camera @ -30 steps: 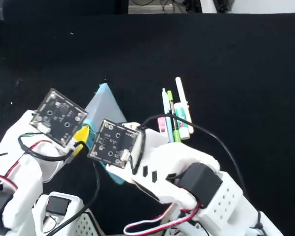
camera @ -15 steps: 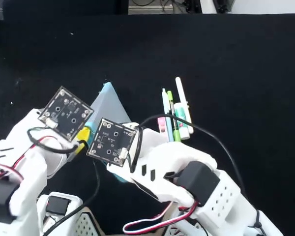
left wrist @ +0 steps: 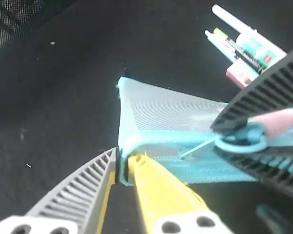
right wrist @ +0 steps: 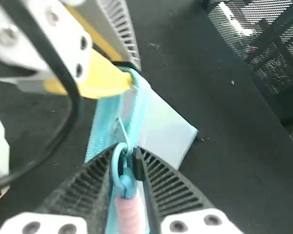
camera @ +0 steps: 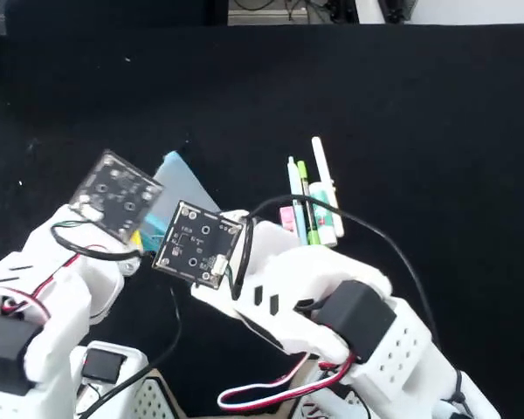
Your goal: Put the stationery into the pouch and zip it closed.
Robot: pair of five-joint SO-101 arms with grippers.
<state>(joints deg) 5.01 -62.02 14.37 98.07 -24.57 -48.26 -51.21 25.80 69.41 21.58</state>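
The left pincer (left wrist: 123,158) is clamped on the pale-blue pouch (left wrist: 161,112), apparently at its corner. Close beside it, the right pincer (right wrist: 124,154) pinches the zipper pull (right wrist: 120,183). Pens and markers (camera: 310,208) lie on the counter (camera: 419,113) beyond the right pincer, outside the pouch.

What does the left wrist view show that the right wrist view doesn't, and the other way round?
The left wrist view adds the stationery: pens and a pink eraser lying on the table beyond the pouch. The right wrist view adds a black cable curving across the foreground. Both share the pouch, the left gripper pinching one end of it, and the right gripper shut on the zipper pull.
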